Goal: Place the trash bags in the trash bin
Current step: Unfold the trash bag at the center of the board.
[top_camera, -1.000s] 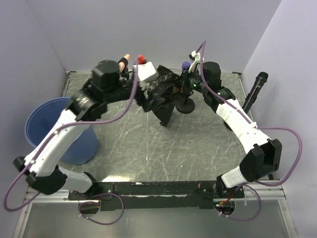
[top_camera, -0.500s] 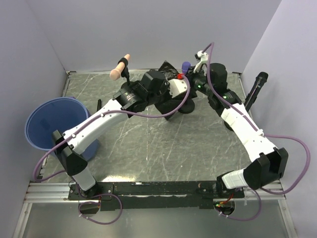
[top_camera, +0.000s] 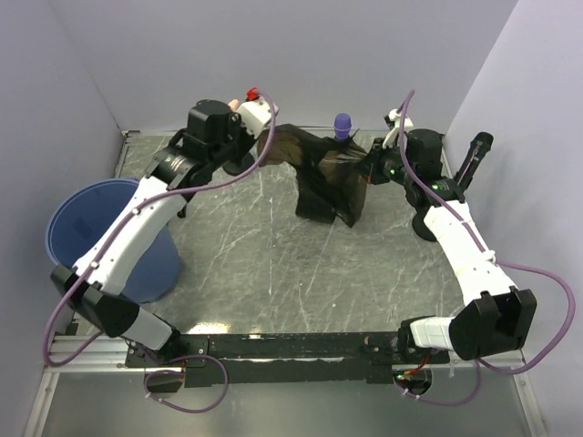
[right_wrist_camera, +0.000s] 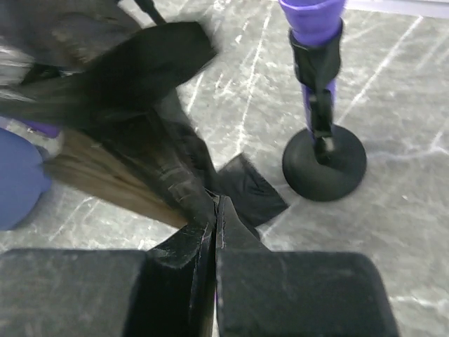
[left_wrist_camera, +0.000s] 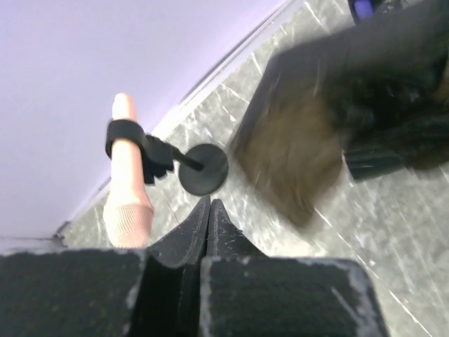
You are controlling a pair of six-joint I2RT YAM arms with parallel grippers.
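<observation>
Trash bag (top_camera: 328, 177), one; trash bin (top_camera: 86, 228), one

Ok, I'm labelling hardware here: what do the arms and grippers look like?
The left arm and right arm have white links and black joints; a purple cable runs along each. The left gripper and right gripper have black tapering fingers.

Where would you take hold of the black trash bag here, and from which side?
Pinch the trash bag at its upper left edge, side-on from the left. The right gripper holds its right end, and the film spreads thin and raised leftward, so that edge probably offers a fold.
</observation>
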